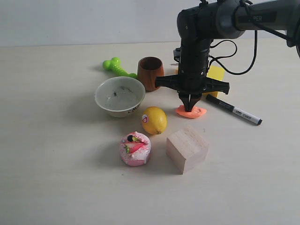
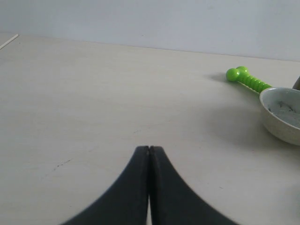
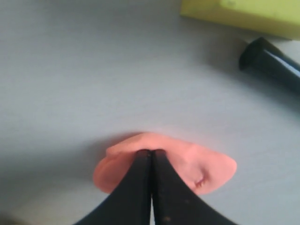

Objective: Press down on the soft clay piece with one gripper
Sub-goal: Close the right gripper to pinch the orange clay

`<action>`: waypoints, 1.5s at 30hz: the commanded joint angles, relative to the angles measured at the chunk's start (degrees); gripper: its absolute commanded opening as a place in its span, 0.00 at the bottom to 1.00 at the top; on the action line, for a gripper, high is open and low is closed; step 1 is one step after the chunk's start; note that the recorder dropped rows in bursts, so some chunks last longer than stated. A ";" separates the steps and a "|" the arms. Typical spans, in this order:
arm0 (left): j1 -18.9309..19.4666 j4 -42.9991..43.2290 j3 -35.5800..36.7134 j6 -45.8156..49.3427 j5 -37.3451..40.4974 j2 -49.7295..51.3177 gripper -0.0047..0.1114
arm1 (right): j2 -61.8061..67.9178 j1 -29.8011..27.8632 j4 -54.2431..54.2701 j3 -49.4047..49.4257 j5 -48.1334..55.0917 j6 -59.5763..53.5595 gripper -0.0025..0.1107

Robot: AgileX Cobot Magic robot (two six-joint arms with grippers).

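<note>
Nearest the camera sits a wooden block (image 1: 187, 148), with a pink cake toy (image 1: 135, 148) just left of it. Farther back, from the left, are a green bone toy (image 1: 118, 68), a white bowl (image 1: 120, 96), a brown cup (image 1: 150, 72) and a lemon (image 1: 154, 120). Right of the lemon lies the soft clay piece (image 1: 200, 112). The right gripper (image 1: 189, 109) points down, fingers together, with its tips touching the clay's top. A yellow block (image 1: 216, 73) and a marker (image 1: 233, 109) lie beyond and right. The left gripper (image 2: 149, 149) is closed over the table (image 2: 70, 93).

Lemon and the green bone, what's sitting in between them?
The white bowl sits between the lemon and the green bone. The exterior view shows it.
</note>
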 commanded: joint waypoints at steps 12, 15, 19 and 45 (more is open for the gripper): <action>0.21 -0.16 -0.13 -0.04 -0.49 -0.31 0.04 | 2.87 -0.13 1.87 1.31 0.79 -3.69 0.02; 0.21 -0.16 -0.13 -0.04 -0.49 -0.31 0.04 | 2.87 -0.13 2.55 1.31 2.21 -3.69 0.02; 0.21 -0.16 -0.13 -0.04 -0.49 -0.31 0.04 | 2.87 -0.13 2.55 1.31 3.14 -3.69 0.02; 0.21 -0.16 -0.13 -0.04 -0.49 -0.31 0.04 | 2.87 -0.13 2.55 1.31 1.37 -3.69 0.25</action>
